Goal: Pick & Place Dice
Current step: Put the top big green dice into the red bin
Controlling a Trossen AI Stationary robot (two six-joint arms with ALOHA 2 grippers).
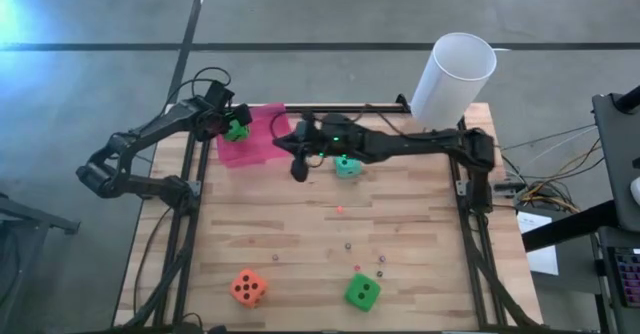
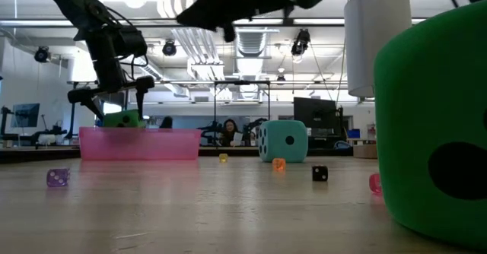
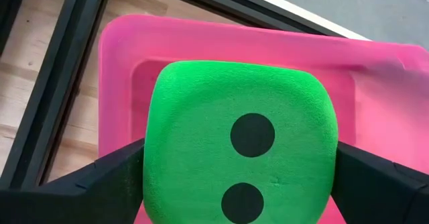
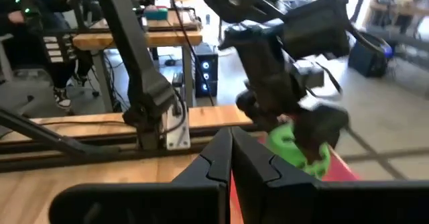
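A bright green die [image 3: 241,143] sits in the pink tray [image 1: 258,149] at the table's far left. My left gripper [image 1: 234,126] slants down over it, open, with one finger at each side of the die. My right gripper [image 1: 298,170] hangs shut in the air just right of the tray and holds nothing. A teal die [image 1: 347,166] rests on the table beside it. An orange die [image 1: 248,287] and a second green die [image 1: 362,292] lie near the front edge. My left gripper has its fingers [image 3: 100,184] close against two opposite sides [image 3: 153,163] of the green die, coming from above at a slant. Whether they touch it I cannot tell. The die sits low in the tray, its two-pip face toward the wrist camera.
A tall white cylinder [image 1: 455,74] stands at the far right corner. Tiny coloured dice [image 1: 348,244] are scattered over the middle of the wooden table [image 1: 420,224]. Black frame rails [image 1: 190,204] run along the table's left and right edges.
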